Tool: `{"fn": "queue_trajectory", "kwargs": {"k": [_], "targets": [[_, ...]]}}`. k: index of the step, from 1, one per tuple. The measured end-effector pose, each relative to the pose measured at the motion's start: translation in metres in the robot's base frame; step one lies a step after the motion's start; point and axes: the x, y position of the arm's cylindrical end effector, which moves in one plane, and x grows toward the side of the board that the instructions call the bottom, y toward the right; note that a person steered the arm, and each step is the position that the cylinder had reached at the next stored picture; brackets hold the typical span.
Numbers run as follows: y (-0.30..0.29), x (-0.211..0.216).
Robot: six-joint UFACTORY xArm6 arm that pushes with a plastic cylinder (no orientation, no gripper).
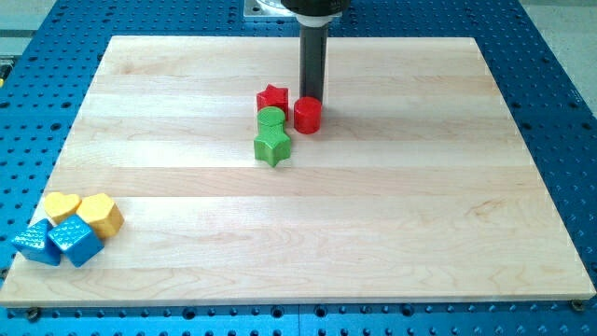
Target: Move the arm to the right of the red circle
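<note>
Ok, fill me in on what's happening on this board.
My tip sits just behind the red circle, toward the view's top, not yet at its right. A red star, green circle and green star cluster to its left. Two yellow and two blue blocks sit bottom-left.

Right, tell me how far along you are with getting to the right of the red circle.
Done: my tip has reached the cluster near the view's top, by the red circle. In hand: it sits just behind the circle, toward the view's top, apparently touching or nearly so, not on its right. Left: slide round to the circle's right side. The red star, green circle and green star lie to the left.
</note>
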Motion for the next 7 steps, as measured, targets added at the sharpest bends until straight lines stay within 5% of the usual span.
{"fn": "queue_trajectory", "kwargs": {"k": [3, 7], "targets": [[0.086, 0.098], [0.089, 0.132]]}}
